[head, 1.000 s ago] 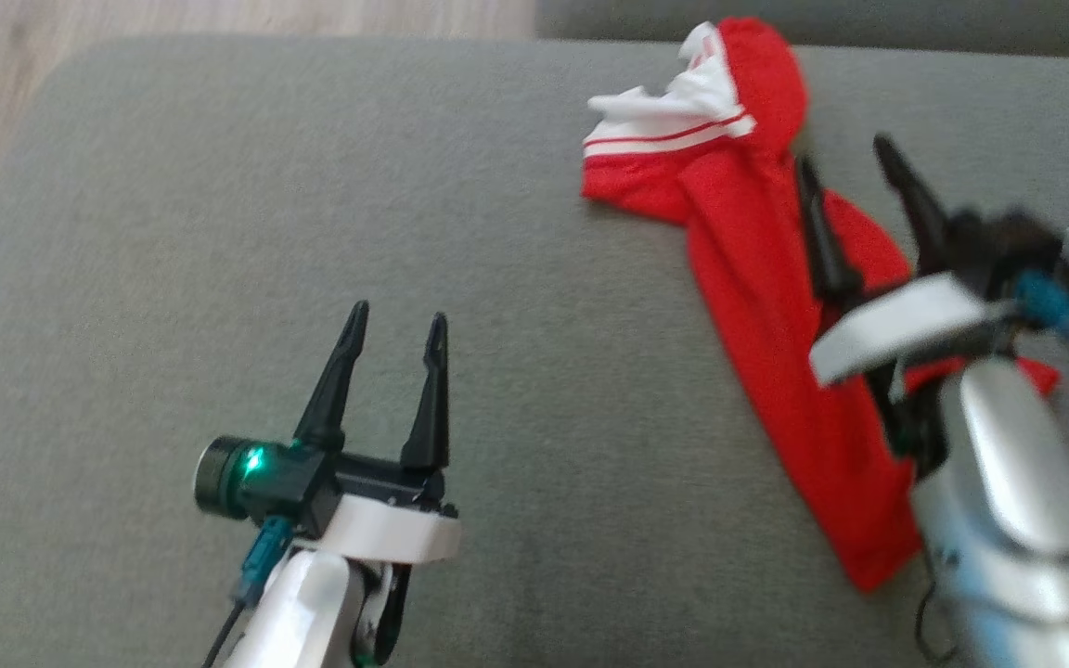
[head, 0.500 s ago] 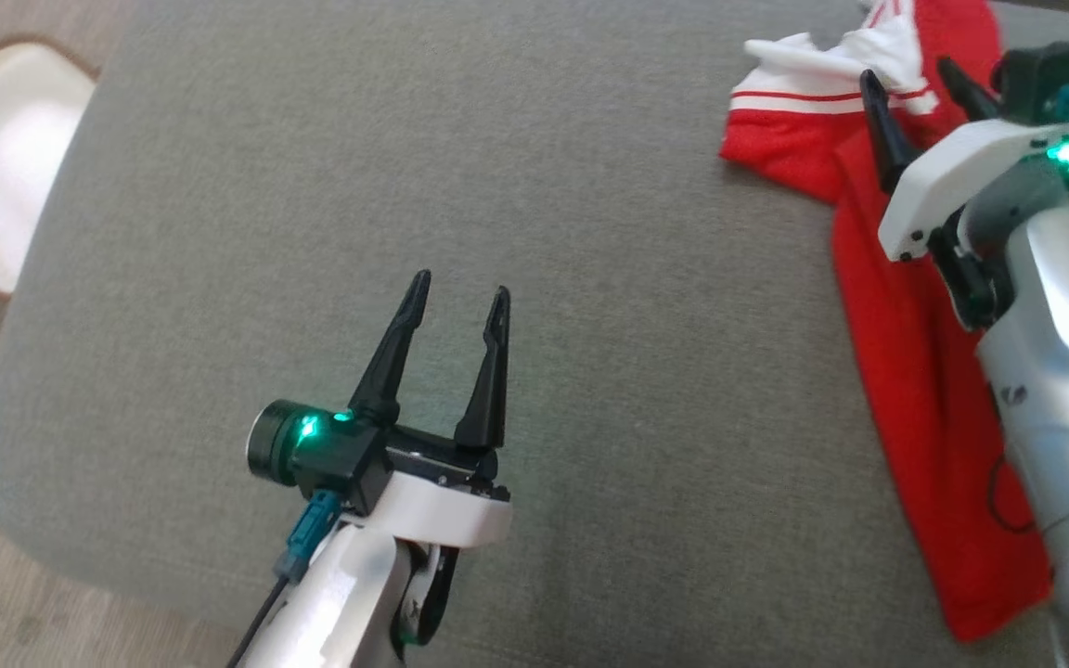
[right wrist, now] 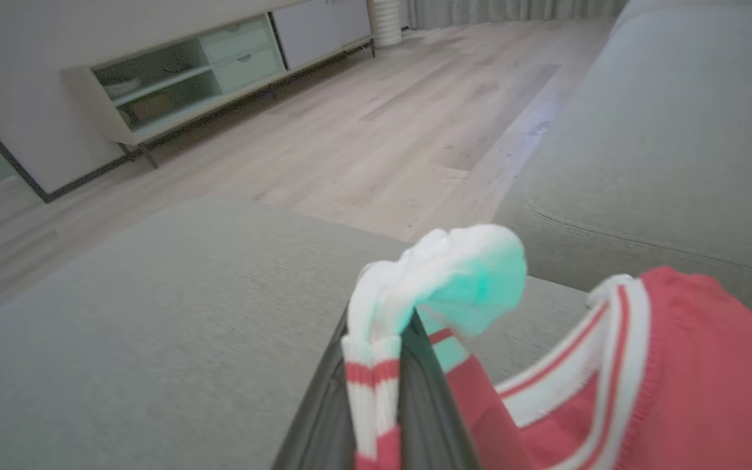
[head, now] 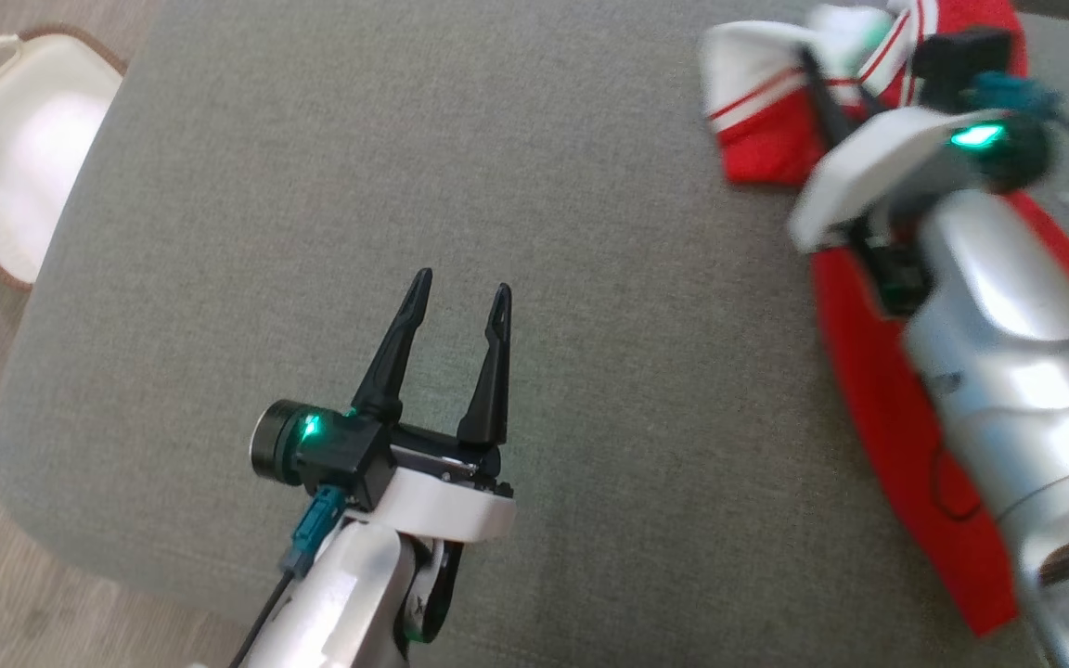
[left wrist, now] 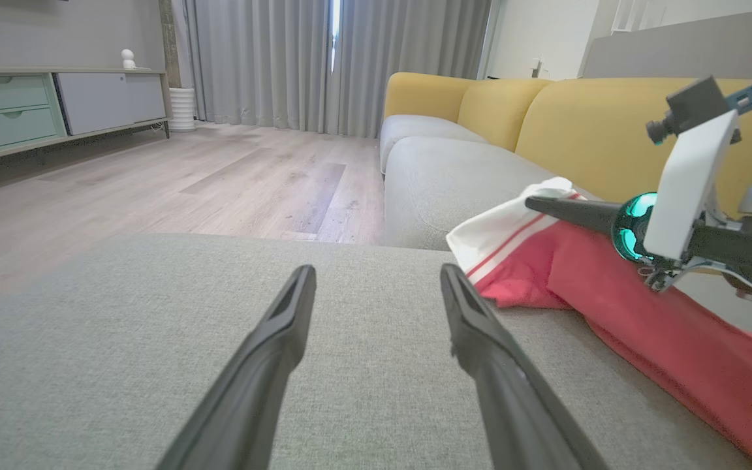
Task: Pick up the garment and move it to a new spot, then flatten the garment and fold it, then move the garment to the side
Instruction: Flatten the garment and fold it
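Grey woven upholstered seat [head: 497, 186], across the centre of the head view. Pale wood-plank floor [left wrist: 154, 176], left of the left wrist view. Full-length grey curtains [left wrist: 265, 65], top centre, a slit of daylight [left wrist: 335, 26] between them. Sofa [left wrist: 546, 117], mustard-yellow back and grey seat cushions, right of centre. Low sideboard [left wrist: 23, 111] with pale green drawers, upper left. White brown-rimmed basket [head: 24, 158] on the floor, upper left of the head view.

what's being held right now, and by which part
The right gripper pinches the red garment by its white striped trim; the left gripper holds nothing.
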Tool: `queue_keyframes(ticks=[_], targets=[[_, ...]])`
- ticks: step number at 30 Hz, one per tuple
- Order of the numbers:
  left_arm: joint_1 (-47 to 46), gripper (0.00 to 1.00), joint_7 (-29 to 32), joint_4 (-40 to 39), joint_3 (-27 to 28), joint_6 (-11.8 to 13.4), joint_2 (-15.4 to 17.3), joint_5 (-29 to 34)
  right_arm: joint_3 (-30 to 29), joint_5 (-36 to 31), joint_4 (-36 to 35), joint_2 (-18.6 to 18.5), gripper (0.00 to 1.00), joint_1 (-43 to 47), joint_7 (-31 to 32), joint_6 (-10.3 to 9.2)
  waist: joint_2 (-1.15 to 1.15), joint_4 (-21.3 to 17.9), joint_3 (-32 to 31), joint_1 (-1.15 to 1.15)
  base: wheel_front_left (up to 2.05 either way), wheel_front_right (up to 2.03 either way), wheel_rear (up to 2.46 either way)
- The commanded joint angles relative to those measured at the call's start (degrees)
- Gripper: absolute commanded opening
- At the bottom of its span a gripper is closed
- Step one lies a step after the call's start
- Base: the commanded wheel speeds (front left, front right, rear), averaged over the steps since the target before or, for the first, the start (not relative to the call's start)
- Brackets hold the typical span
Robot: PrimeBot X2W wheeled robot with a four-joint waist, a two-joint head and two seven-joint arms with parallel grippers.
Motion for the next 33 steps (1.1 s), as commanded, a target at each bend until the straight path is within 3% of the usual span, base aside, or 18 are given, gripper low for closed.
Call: queue_keyframes(ticks=[1,9,13,14,15,20,24,28,33], targets=[[-1.3,1.0,-0.3,-1.5,2.0,0.1,0.2,-0.2,1.6,0.9,-2.6,1.8,0.0,-0.7,-0.9,-0.04,0.0,-0.4,-0.6,0.0,0.0,0.0,0.0],[-0.3,1.0,-0.3,-0.6,3.1,-0.4,0.2,0.8,18.9,8.8,-12.4,4.0,0.0,5.2,-3.2,-0.04,0.0,-2.3,-4.4,0.0,0.0,0.0,0.0],[0.6,1.0,-0.3,0.0,3.8,-0.8,0.2,1.3,26.0,9.2,-14.0,5.5,0.0,8.6,-3.2,-0.04,0.0,-3.0,-6.5,0.0,0.0,0.0,0.0],[0.8,1.0,-0.3,0.2,3.9,-0.9,0.2,1.4,27.8,8.8,-14.1,5.8,0.64,9.5,-3.3,-0.04,0.0,-3.1,-7.1,0.0,0.0,0.0,0.0],[1.1,1.0,-0.3,0.3,4.1,-1.0,0.2,1.5,29.3,8.8,-13.9,6.2,1.0,10.5,-3.0,-0.04,0.0,-3.2,-7.6,0.0,0.0,0.0,0.0],[2.5,1.0,-0.3,0.7,5.7,-1.4,0.2,2.3,37.6,10.9,-15.5,7.3,1.0,14.4,-1.2,-0.04,0.0,-4.3,-9.8,0.0,0.0,0.0,0.0],[3.5,1.0,-0.3,0.7,7.6,-1.8,0.2,3.4,38.7,12.4,-16.0,7.3,1.0,14.7,-1.8,-0.04,0.0,-5.9,-11.5,0.0,0.0,0.0,0.0],[4.2,1.0,-0.3,0.6,9.5,-2.4,0.2,4.3,34.0,12.5,-15.4,5.3,1.0,13.9,-5.1,-0.04,0.0,-7.6,-13.3,0.0,0.0,0.0,0.0],[5.4,1.0,-0.3,0.2,11.3,-2.7,0.2,5.1,20.0,8.7,-12.6,1.4,1.0,14.1,-10.4,-0.04,0.0,-10.1,-15.2,0.0,0.0,0.0,0.0]])
